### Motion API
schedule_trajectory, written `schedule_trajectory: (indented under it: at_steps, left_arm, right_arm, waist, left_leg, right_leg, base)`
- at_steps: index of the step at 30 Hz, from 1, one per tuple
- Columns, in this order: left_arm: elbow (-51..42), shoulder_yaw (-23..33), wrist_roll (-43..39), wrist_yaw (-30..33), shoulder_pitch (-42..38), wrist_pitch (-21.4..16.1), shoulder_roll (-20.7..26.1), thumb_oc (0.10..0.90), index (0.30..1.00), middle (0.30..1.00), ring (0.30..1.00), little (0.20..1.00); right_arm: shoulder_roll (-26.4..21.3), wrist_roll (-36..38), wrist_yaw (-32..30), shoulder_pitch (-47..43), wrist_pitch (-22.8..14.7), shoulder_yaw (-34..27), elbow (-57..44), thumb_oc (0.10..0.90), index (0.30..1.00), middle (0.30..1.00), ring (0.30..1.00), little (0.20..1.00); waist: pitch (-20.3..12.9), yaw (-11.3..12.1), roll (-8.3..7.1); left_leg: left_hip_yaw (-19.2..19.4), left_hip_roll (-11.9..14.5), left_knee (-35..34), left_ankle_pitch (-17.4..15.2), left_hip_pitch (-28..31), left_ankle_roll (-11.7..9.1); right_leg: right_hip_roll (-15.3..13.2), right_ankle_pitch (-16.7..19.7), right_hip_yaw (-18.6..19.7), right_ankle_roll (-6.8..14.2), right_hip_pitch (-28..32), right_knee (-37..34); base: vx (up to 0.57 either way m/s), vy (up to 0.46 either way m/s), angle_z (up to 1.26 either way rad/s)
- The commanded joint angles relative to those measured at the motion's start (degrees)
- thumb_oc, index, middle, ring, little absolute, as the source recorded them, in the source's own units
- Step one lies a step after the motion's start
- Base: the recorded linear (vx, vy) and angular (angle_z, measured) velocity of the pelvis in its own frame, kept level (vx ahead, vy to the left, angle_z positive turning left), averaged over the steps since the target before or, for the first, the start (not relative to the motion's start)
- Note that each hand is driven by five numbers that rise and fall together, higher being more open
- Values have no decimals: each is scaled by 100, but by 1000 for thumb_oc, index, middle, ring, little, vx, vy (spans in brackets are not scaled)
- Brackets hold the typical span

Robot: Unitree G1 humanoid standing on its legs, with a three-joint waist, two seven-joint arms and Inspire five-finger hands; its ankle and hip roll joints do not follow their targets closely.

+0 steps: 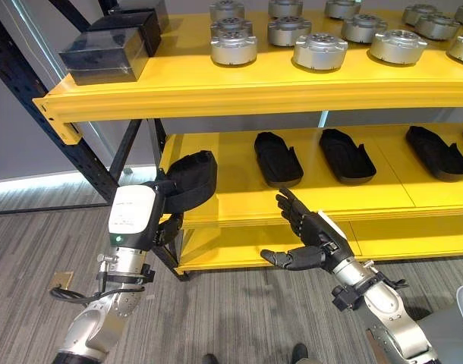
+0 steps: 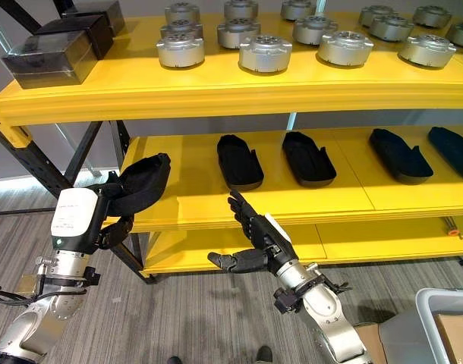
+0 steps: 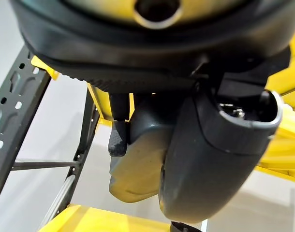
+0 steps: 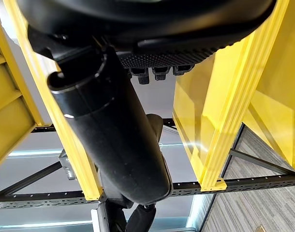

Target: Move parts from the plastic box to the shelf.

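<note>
The right hand hung in front of the yellow shelf, just off the front edge of its middle level, with its fingers straight and spread, its thumb pointing toward the robot's left, and nothing in it. At the lower right corner a grey plastic box showed, well apart from both hands.

The left hand was raised at the left end of that same middle level. It was curled around a black shoe-shaped part, which it held up above its wrist, tilted, with the part's far end over the corner of the middle board. The part looked to be just above or just touching the board; which of the two could not be told.

Farther back on the middle level, four more black shoe-shaped parts lay flat in a row, apart from one another.

On the top level stood rows of round silver metal parts, and at its left end three dark boxes, one behind the other.
</note>
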Motion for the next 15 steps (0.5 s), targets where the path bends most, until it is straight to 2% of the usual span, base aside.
schedule_trajectory:
  at_steps: [1,6,10,15]
  left_arm:
    - [-494,639,-147,509,-743,-167,264,400,300,300,300,300]
    - [-542,775,-219,541,-644,-186,206,400,300,300,300,300]
    - [-557,816,-162,692,-583,-131,198,400,300,300,300,300]
    - [-475,880,-365,849,-640,-138,271,400,300,300,300,300]
  right_arm:
    - [74,-79,-93,-450,-520,-329,-446,900,1000,1000,1000,1000]
    - [-51,-334,-154,-602,-611,-246,-524,900,1000,1000,1000,1000]
    - [-128,-379,-163,-714,-493,-194,-614,900,1000,1000,1000,1000]
    - [-288,-719,-471,-967,-447,-84,-598,900,1000,1000,1000,1000]
  waist:
    - [-217,5,11]
    - [-275,56,-29]
    - [-305,85,-53]
    - [-295,101,-109]
  left_leg:
    - [-43,3,176,-598,65,23]
    - [-72,77,217,-545,27,-47]
    - [-81,78,278,-573,35,-80]
    - [-159,14,560,-741,-45,-2]
  right_leg:
    - [-446,-748,-478,428,35,663]
    - [-400,-698,-436,371,140,470]
    - [-357,-714,-426,336,209,415]
    - [-281,-894,-267,249,178,659]
  base:
    - [0,0,0]
    - [38,-31,-2]
    - [54,6,-3]
    - [35,123,-10]
